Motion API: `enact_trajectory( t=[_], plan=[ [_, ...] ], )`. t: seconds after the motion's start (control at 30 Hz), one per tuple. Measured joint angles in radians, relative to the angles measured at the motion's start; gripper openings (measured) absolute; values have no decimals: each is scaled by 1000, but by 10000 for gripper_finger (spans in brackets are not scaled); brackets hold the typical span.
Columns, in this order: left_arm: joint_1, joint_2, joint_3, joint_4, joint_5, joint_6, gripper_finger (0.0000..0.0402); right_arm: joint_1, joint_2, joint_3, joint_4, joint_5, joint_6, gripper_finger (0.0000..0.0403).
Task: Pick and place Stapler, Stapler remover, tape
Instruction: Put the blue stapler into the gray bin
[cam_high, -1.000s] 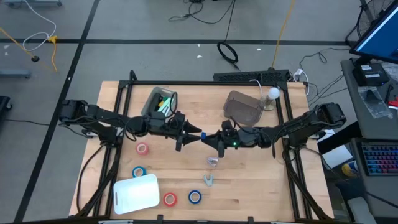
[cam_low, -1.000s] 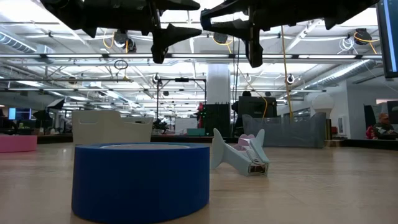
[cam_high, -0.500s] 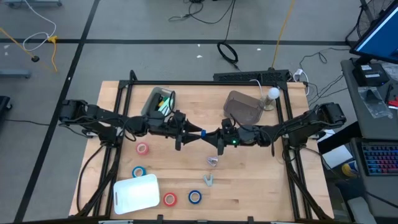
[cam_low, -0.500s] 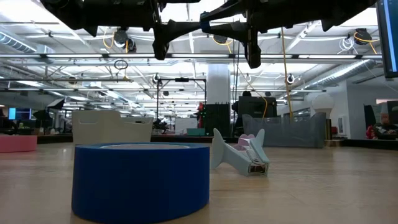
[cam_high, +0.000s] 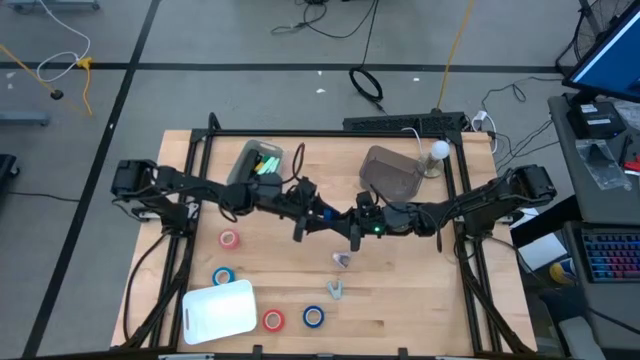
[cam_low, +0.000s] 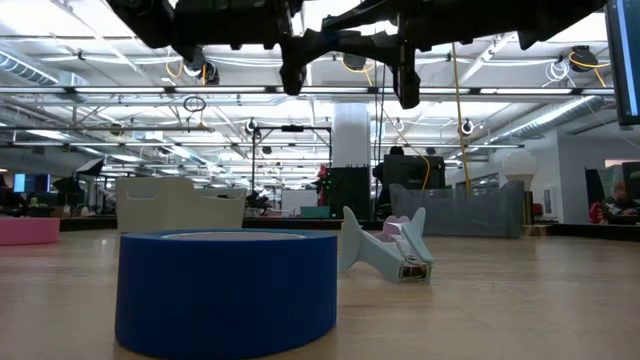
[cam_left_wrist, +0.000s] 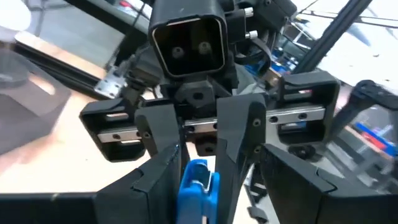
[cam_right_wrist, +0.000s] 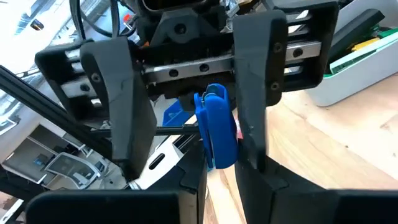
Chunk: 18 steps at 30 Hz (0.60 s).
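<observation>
High over the table's middle my two grippers meet tip to tip. My right gripper (cam_high: 345, 222) (cam_left_wrist: 199, 168) is shut on a small blue stapler (cam_right_wrist: 216, 127) (cam_high: 327, 214). My left gripper (cam_high: 318, 217) (cam_right_wrist: 189, 118) is open, with one finger on either side of the stapler. On the table lie a pale staple remover (cam_high: 335, 290) (cam_low: 385, 252), a small pinkish thing (cam_high: 343, 259) and tape rolls: pink (cam_high: 229, 239), blue (cam_high: 223, 276), red (cam_high: 273, 320), blue (cam_high: 313, 316) (cam_low: 228, 290). My right gripper pinches the stapler's end (cam_right_wrist: 214, 160) between its two fingers, level, coming from the table's right. The stapler sticks out past the fingertips toward the left arm, lifted clear of the table. My left gripper: one finger (cam_right_wrist: 258, 106) stands close beside the stapler; I cannot tell whether it touches.
A grey bin (cam_high: 258, 163) with green and yellow things stands at the back left. A brownish see-through bin (cam_high: 390, 172) stands at the back right, and a white bin (cam_high: 220, 310) at the front left. A black frame (cam_high: 330, 133) borders the table.
My left gripper has gone toward the table's right edge, up to my right gripper, and its open fingers now stand around the blue stapler. The stapler and my right gripper have kept still.
</observation>
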<state>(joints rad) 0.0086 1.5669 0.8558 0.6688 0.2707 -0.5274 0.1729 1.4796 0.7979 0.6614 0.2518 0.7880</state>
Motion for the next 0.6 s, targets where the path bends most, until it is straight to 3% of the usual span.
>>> enact_trajectory(
  t=[0.3,0.6],
  plan=[
    [38,-32,1,-86,100,-28,218,0,0,0,0,4,-8,57],
    [39,-33,1,-116,120,-22,212,0,0,0,2,3,-7,57]
  ],
)
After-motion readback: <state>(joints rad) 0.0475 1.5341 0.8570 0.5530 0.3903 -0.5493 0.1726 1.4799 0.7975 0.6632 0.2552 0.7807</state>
